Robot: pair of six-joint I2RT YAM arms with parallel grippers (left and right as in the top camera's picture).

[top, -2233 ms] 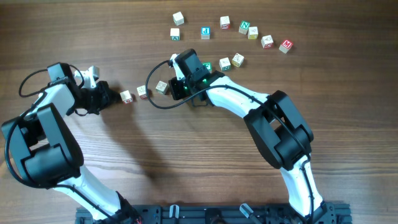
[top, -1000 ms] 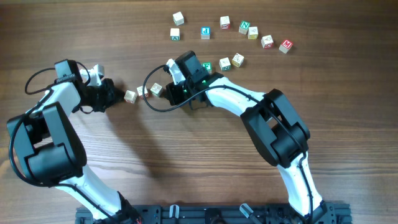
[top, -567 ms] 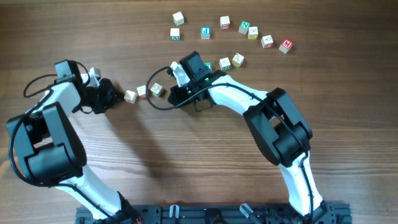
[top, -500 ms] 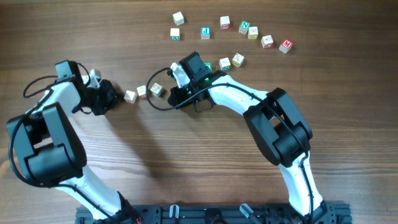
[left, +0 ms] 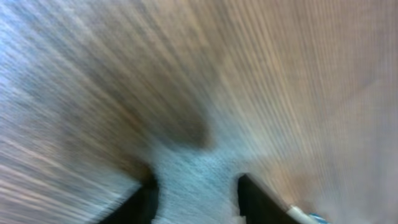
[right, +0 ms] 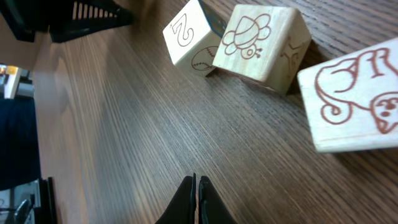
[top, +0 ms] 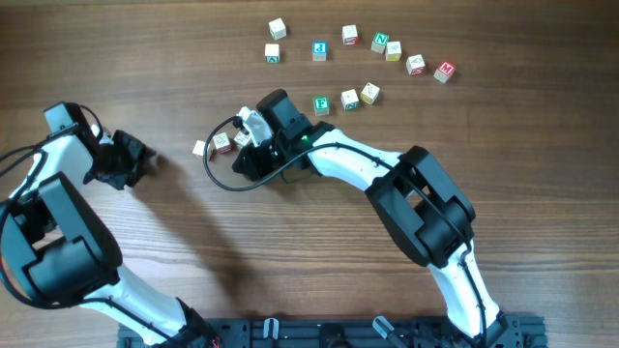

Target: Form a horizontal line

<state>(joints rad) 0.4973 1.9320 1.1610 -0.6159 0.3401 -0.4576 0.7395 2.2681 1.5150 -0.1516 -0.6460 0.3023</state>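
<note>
Three pale wooden letter cubes form a short, slightly slanted row (top: 221,142) left of the table's middle. In the right wrist view they are a "2" cube (right: 189,40), a bee cube (right: 261,40) and an animal cube (right: 357,99), close together and a little uneven. My right gripper (top: 240,161) is shut and empty, low over the wood just in front of the row (right: 196,182). My left gripper (top: 140,155) is open and empty, well to the left of the row. Its view is blurred and shows only bare wood between the fingers (left: 199,199).
Several loose letter cubes lie at the back, from a white one (top: 278,28) to a red one (top: 444,71). Three more, including a green one (top: 321,104), sit right of my right wrist. The right arm's cable (top: 215,174) loops below the row.
My left gripper has drawn back to the left, away from the row. My right gripper has moved left and down to the front of the row; the cubes now lie closer together.
</note>
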